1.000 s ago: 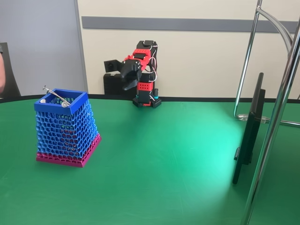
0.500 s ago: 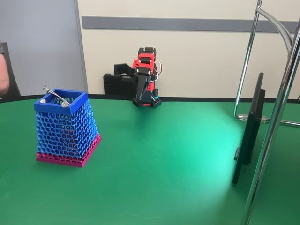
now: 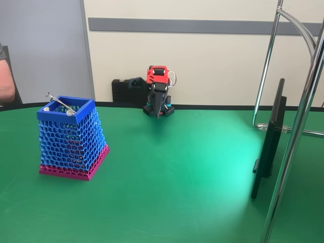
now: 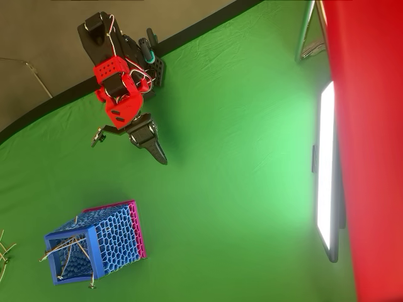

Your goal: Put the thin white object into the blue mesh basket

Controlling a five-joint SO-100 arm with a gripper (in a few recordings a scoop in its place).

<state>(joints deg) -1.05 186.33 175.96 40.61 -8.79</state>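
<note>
The gripper (image 4: 157, 153) points down at the green table (image 4: 239, 189), near the arm's base. Its fingers look pressed together with nothing in them. The basket (image 3: 71, 139) stands well apart from it, with thin sticks poking over its rim. More pale sticks (image 4: 4, 255) lie on the table just beside the basket, at the overhead view's left edge. I cannot tell which one is the white stick. The arm should probably reach there slowly and open wide before going down.
</note>
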